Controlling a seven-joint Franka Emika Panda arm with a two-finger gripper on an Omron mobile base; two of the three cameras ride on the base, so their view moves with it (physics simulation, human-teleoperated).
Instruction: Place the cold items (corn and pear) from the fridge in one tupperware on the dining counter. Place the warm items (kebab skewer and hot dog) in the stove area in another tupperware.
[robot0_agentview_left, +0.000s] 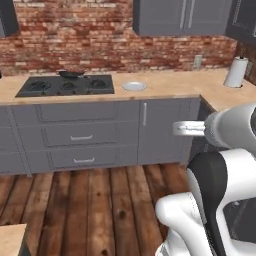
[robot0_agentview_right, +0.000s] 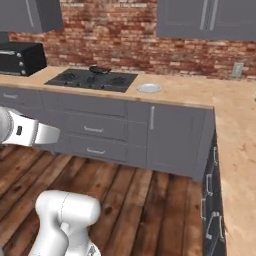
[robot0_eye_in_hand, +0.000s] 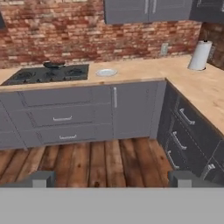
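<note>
Hand view shows our pincer (robot0_eye_in_hand: 111, 179) spread wide with nothing between its tips, carried well back from the counter (robot0_eye_in_hand: 144, 70) while we face the stove (robot0_eye_in_hand: 48, 73) area. A small plate (robot0_eye_in_hand: 106, 72) lies just beside the cooktop, a dark pan (robot0_eye_in_hand: 54, 65) on the cooktop itself. We cannot pick out the kebab skewer or hot dog; perhaps they sit there, too small to tell.

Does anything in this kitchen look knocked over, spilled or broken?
Nothing stands out. The small pan sits on the stove, the plate lies flat on the counter beside it, the paper towel roll stands upright, and every drawer and cabinet door is shut.
</note>
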